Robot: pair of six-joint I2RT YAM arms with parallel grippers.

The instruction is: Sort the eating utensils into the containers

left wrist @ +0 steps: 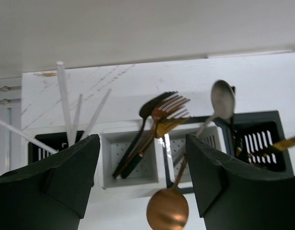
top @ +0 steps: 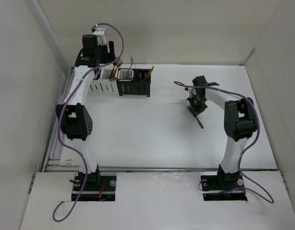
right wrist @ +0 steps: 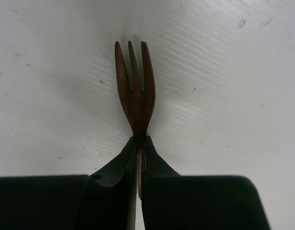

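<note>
In the right wrist view my right gripper (right wrist: 140, 141) is shut on the neck of a copper fork (right wrist: 134, 81), whose tines point away over the white table. The top view shows that gripper (top: 197, 104) low over the table at mid right. My left gripper (left wrist: 142, 141) stands open above the containers (top: 123, 81) at the back left, with nothing between its fingers. A white compartment (left wrist: 109, 165) holds copper and dark forks (left wrist: 169, 108). Beside it stand a copper spoon (left wrist: 167, 209) and a silver spoon (left wrist: 222, 98). White chopsticks (left wrist: 64, 100) lean at the left, and a gold knife (left wrist: 281, 143) sits in the black compartment (left wrist: 262, 129).
White walls enclose the table on three sides, close behind the containers. Purple cables (top: 70, 139) run along both arms. The arm bases (top: 94, 184) sit at the near edge.
</note>
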